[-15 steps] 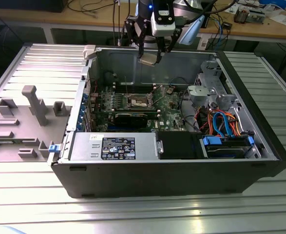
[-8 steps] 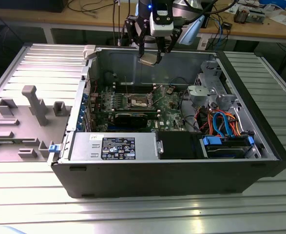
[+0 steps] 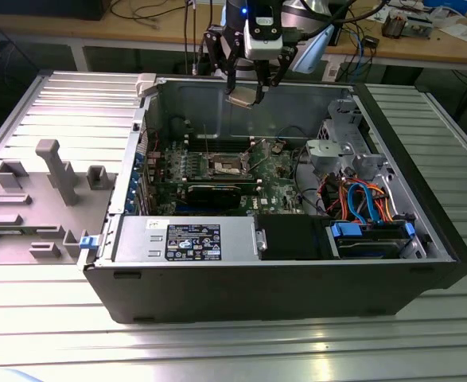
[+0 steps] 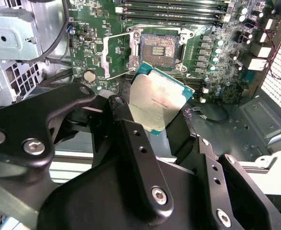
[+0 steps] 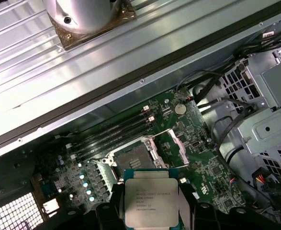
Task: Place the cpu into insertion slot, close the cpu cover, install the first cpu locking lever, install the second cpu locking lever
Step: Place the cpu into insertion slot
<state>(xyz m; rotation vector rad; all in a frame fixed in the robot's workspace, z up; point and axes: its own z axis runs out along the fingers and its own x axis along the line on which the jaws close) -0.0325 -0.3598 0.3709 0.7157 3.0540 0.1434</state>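
Observation:
My gripper (image 3: 246, 91) hangs above the back wall of the open computer case, shut on the cpu (image 3: 245, 98). In both wrist views the cpu (image 4: 159, 96) (image 5: 151, 199) shows its silvery face and green rim, clamped by its edges between the black fingers (image 4: 126, 129). The insertion slot (image 3: 225, 165) (image 4: 158, 47) (image 5: 132, 156) lies bare on the green board, well below the cpu. Beside the slot, the cpu cover (image 4: 116, 53) (image 5: 173, 143) stands swung open. I can make out the locking levers.
A long black expansion card (image 3: 217, 193) lies in front of the slot. A grey power supply (image 3: 185, 239) and a black drive box (image 3: 293, 237) fill the case front. Cables and a metal drive cage (image 3: 348, 151) stand at the exterior view's right. Grey fixtures (image 3: 54, 171) are outside.

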